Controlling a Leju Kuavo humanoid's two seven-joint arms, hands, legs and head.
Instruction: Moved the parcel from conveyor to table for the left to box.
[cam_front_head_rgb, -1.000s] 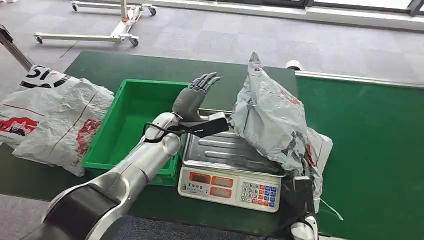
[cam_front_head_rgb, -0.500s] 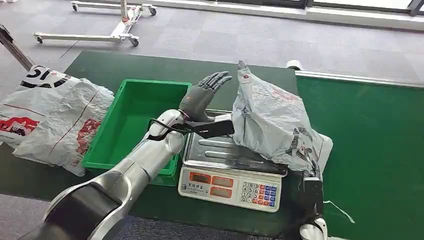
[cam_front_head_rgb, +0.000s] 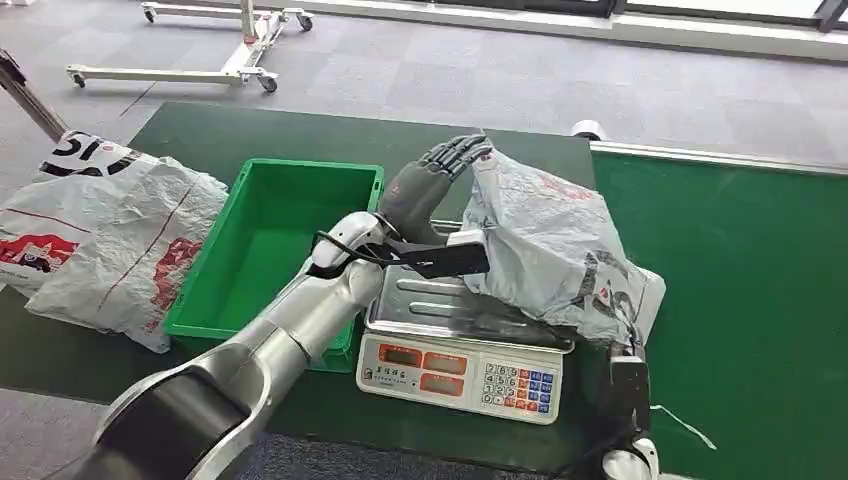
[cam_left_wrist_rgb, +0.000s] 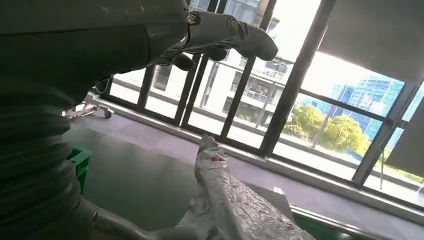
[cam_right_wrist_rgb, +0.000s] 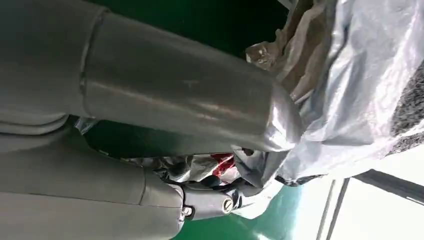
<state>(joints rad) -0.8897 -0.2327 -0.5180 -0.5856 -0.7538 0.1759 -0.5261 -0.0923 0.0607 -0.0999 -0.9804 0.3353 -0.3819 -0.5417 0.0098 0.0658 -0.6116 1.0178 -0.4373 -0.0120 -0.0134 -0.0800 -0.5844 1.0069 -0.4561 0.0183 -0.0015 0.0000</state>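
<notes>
Parcel first: against a second ago I see it tipped lower, no longer standing tall, now slumped across the right side of the scale with its far corner leaning toward my left hand. That hand has travelled right, from over the bin edge to the parcel's upper left corner, where its fingers are above the plastic; they are spread and curved, not wrapped round anything, so I read it as empty and apart. My right hand I see from its wrist camera, thumb and fingers buried in crumpled grey film, holding the parcel from below at the near right; in the head view its wrist is by the scale's right corner. The parcel is a grey, wrinkled poly bag with red and black print, shiny where the light catches it, loosely filled and sagging. It sits partly on the scale tray, partly hanging over onto the green surface. Two more bags lie left of the bin.
</notes>
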